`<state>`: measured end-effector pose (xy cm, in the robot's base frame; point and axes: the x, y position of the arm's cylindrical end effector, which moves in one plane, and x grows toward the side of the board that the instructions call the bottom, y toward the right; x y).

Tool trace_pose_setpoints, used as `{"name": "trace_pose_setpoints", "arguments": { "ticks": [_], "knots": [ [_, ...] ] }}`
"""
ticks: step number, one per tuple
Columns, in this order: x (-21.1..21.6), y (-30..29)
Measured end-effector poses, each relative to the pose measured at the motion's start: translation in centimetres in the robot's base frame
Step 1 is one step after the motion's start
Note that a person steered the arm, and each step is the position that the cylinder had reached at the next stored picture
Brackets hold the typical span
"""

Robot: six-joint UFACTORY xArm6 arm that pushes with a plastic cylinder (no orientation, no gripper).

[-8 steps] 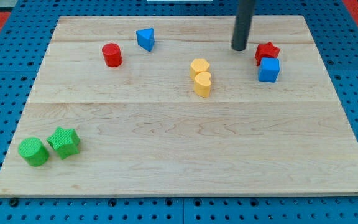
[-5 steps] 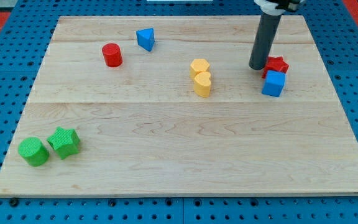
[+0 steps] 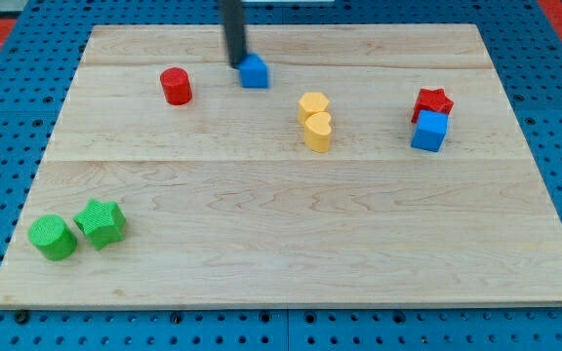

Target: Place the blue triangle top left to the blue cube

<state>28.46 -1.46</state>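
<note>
Wooden board (image 3: 291,244) carries eight small blocks: two blue, two red, two yellow, two green. Blue ones are a triangle (image 3: 254,71) near the view's top and a cube (image 3: 428,131) toward the view's right, well apart from each other. Red ones are a cylinder (image 3: 176,86) and a star (image 3: 433,101); the star sits at about 12 o'clock of the blue cube, touching it. Two yellow blocks, an upper one (image 3: 312,104) and a lower one (image 3: 317,132), stand together near the middle, their shapes rounded but unclear. A green cylinder (image 3: 53,238) and a green star (image 3: 100,222) sit side by side at the view's lower left.

No claw is fitted, so nothing is gripped; the arm ends in a dark rod. My tip (image 3: 236,62) rests against the blue triangle at roughly its 10 o'clock side. From the cube, the triangle lies far off at about 10 o'clock.
</note>
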Motion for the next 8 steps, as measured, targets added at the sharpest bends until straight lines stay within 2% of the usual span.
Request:
{"name": "trace_pose_setpoints", "arguments": {
  "ticks": [1, 2, 3, 4, 5, 6, 7, 8],
  "knots": [
    [2.0, 9.8],
    [-0.1, 4.4],
    [0.0, -1.7],
    [6.9, -1.0],
    [4.4, 1.5],
    [1.9, -0.1],
    [4.6, 8.5],
    [5.7, 13.3]
  ]
}}
